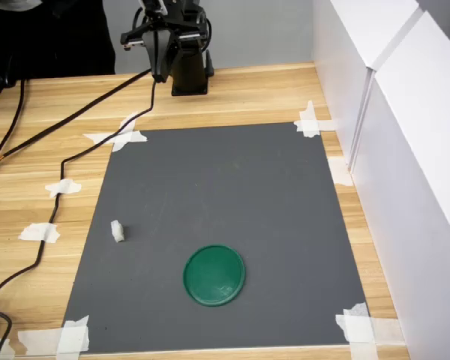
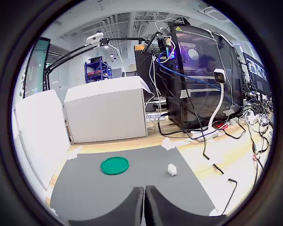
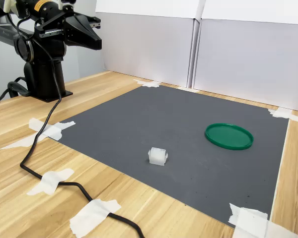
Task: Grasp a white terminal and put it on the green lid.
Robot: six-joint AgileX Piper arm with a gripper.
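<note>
**Claw up by my base, terminal lying alone on the mat**

My claw (image 2: 144, 202) hangs high above the far edge of the grey mat (image 1: 225, 187), close to my base, its two fingers pressed together with nothing between them. The white terminal (image 1: 118, 231) lies on the mat toward the first exterior view's left, well apart from my claw. The green lid (image 1: 214, 275) lies flat on the mat near its front edge, to the terminal's right in that same view, apart from it. A black cable (image 1: 60, 161) trails across the wooden desk (image 1: 240, 94).
</note>
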